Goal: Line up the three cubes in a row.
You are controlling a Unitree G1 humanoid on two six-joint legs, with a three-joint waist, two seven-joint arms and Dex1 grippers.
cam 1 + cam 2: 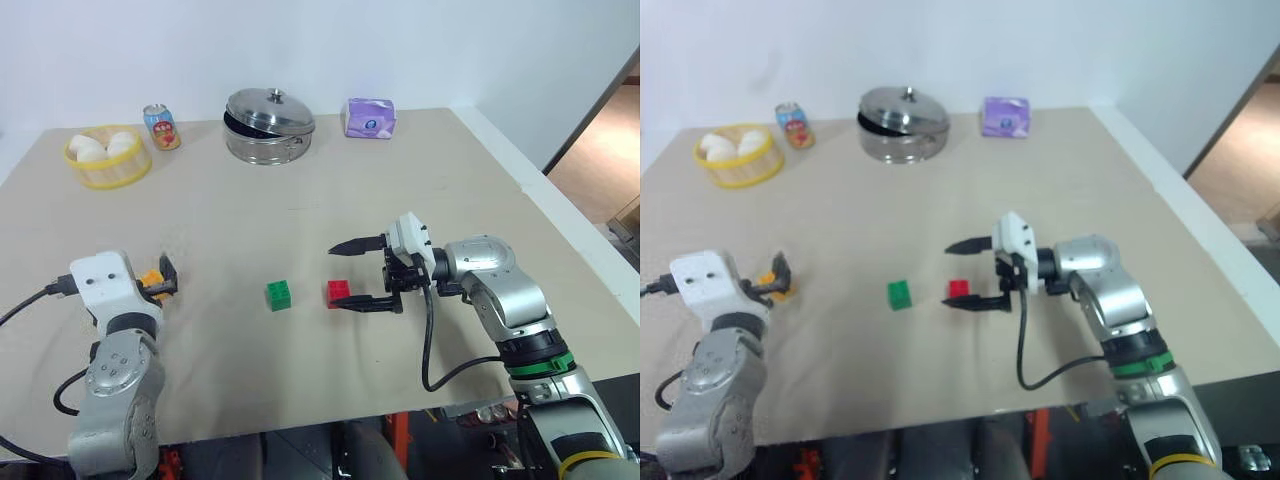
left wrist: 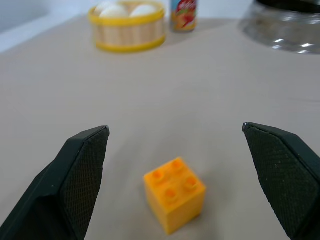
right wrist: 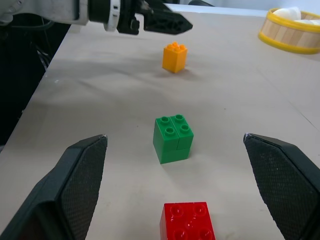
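left wrist view: orange-yellow cube between fingers (spread).

We take this for a robot test room or lab set up as a mock kitchen scene. A wide beige table stands against bare white walls, staged with props: a steel lidded pot, a yellow steamer basket with white buns, a soda can, a purple tissue pack. Wood flooring shows beyond the table's right edge.

Left tool partly hides the orange cube.
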